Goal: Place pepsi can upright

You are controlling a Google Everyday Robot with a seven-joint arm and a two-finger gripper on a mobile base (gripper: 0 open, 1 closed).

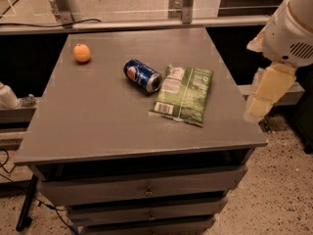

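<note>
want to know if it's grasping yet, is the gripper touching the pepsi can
Apart. The camera view shows the gripper beyond the right edge of the table, with the green snack bag between it and the pepsi can.

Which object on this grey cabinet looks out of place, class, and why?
The pepsi can lies on its side beside the green snack bag rather than standing. The gripper hangs beyond the right edge of the cabinet.

One can [142, 75], orange [82, 53], bag [183, 94], claw [262, 102] at right
</note>
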